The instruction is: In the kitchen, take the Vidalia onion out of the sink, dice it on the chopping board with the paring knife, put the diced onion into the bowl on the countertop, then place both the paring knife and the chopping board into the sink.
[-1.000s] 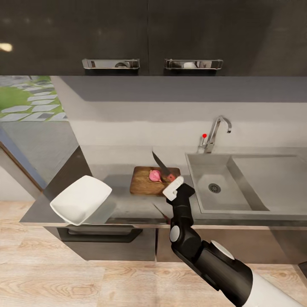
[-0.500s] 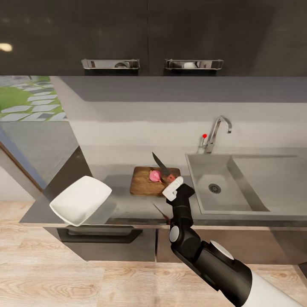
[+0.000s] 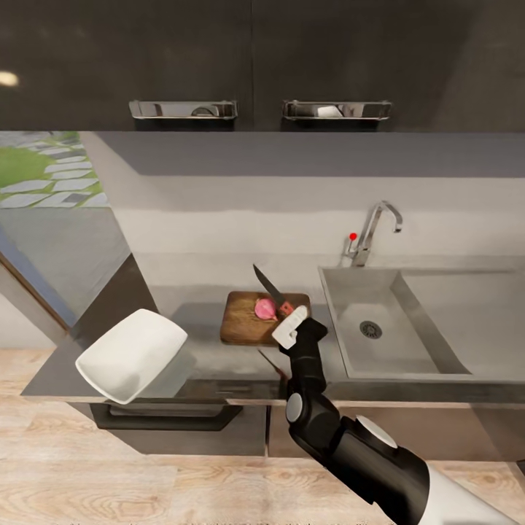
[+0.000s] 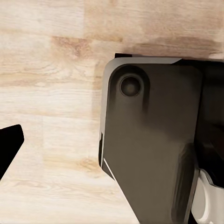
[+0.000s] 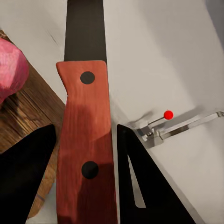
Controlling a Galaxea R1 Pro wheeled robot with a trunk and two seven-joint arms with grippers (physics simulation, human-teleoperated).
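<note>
Nearest in the head view, the right arm point(image 3: 343, 445) reaches up from the lower right toward the countertop point(image 3: 211, 357), black with a white sleeve. Its right gripper point(image 3: 290, 324) sits over the near right corner of the chopping board point(image 3: 244, 324) and is clamped on the paring knife point(image 3: 271, 288). In the right wrist view the two dark fingers point(image 5: 140, 186) press either side of the reddish-brown handle point(image 5: 86, 149), with the dark blade running on away from the gripper. In the head view the blade points up and to the far left, tilted above the board.

The pink onion point(image 3: 265, 308) rests near the middle of the board, just left of the knife handle; the blade appears to pass just behind it, though contact cannot be judged. On the near left, the white bowl point(image 3: 131, 355) sits at the counter's front edge, well apart from the board.

To the right of the board lies the sink point(image 3: 408, 350), its basin holding a round dark drain point(image 3: 370, 329). At its far edge stands the chrome tap point(image 3: 375, 230) with a red knob point(image 3: 353, 236).

The left wrist view looks down on pale wooden floor point(image 4: 46, 93) and a dark part of the robot point(image 4: 154, 140); one dark fingertip point(image 4: 9, 144) shows at the edge, so the left gripper's opening cannot be told.
</note>
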